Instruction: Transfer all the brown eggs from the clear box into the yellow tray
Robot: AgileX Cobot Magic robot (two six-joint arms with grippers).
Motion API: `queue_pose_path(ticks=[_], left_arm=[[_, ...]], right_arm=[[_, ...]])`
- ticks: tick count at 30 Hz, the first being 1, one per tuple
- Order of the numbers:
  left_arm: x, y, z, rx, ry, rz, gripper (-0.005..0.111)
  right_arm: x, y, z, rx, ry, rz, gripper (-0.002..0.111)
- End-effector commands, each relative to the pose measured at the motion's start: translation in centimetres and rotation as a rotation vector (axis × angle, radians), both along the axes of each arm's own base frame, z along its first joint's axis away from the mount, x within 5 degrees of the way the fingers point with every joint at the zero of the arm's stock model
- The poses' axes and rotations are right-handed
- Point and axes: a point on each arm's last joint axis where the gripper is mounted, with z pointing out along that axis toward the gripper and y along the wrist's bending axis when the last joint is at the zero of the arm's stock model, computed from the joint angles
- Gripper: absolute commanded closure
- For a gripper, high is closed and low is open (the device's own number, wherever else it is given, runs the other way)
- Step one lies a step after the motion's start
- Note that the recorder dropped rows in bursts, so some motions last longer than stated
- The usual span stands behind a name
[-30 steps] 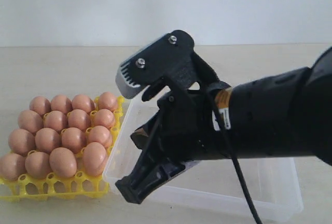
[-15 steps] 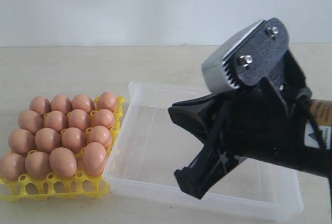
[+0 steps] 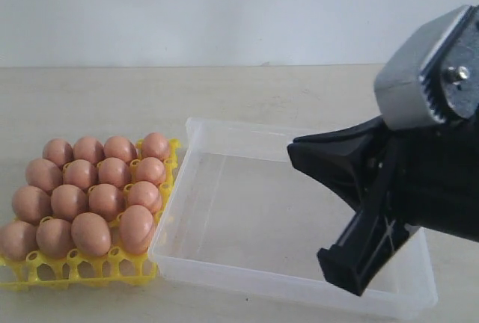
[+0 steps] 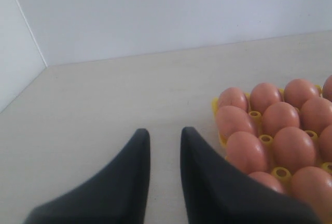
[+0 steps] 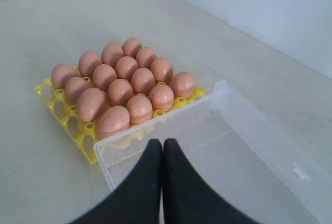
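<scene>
Right gripper pulled back from centre to right edge of exterior frame, jaws pressed together, nothing held. Box holds no eggs; all seated in tray, lower left. Left gripper slightly parted, idle beside tray. Task looks finished, hence retreat.

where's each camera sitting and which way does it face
Exterior view: off the arms, raised above the table, facing the white wall; right gripper looms close.
Left wrist view: on the left arm, looking across the table past the parted left gripper.
Right wrist view: on the right arm, looking down past shut fingers.
Shared: all show the yellow tray of brown eggs; exterior and right wrist, the clear box.
</scene>
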Motion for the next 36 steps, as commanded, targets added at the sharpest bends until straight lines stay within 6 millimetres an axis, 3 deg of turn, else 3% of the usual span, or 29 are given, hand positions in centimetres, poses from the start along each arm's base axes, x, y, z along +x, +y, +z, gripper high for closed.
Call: queue_pose_path(ticks=[1,7,15,19,27,36], left_arm=[[0.0,0.0,-0.1,-0.004,-0.001,0.002,0.085],[0.0,0.0,-0.1,-0.004,-0.001,0.002,0.085],[0.0,0.0,-0.1,-0.004,-0.001,0.002,0.085],[0.0,0.0,-0.1,-0.004,-0.001,0.002,0.085],[0.0,0.0,-0.1,-0.004,-0.001,0.002,0.085],[0.0,0.0,-0.1,-0.004,-0.001,0.002,0.085]], right_arm=[[-1.0,-1.7,-1.5,-0.017,0.011,-0.017,0.108],[-2.4,-3.0,-2.1,-0.077,0.048,0.003,0.108],[-3.5,-4.5,-0.9,-0.082,-0.087,0.021,0.108],[-4.2,-5.5,-2.2,-0.08,-0.089,0.015,0.108],[-4.3,-9.2,-6.1,-0.109,-0.081,-0.249,0.108],[-5.5,-12.1,-6.4,-0.069,-0.24,-0.506,0.108]])
